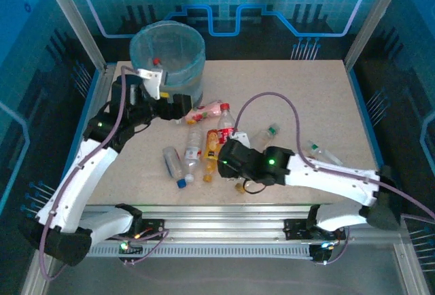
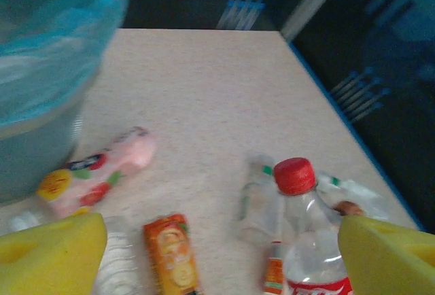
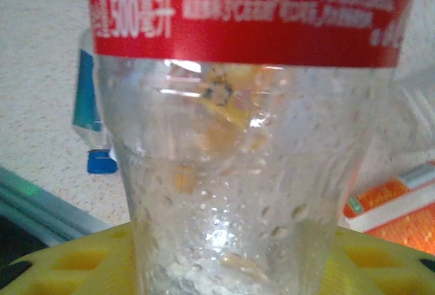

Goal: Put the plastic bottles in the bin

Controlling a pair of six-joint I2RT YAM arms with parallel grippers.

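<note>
One red-labelled bottle (image 3: 245, 159) sits clamped in the right gripper (image 1: 225, 153); left gripper (image 2: 219, 251) gapes empty by one bin (image 1: 182, 76).

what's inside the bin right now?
Top view: what looks like one red-capped bottle by the bin's near wall. The rest of the interior is a pale-blue blur, and the left arm covers the lower front, so a count isn't possible.

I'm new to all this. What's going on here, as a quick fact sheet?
Bin: pale blue, upright, far left of table
Left gripper: open, empty, near the bin
Right gripper: shut on red-label bottle
Lying mid-table: pink bottle, orange bottle, clear bottles
</note>
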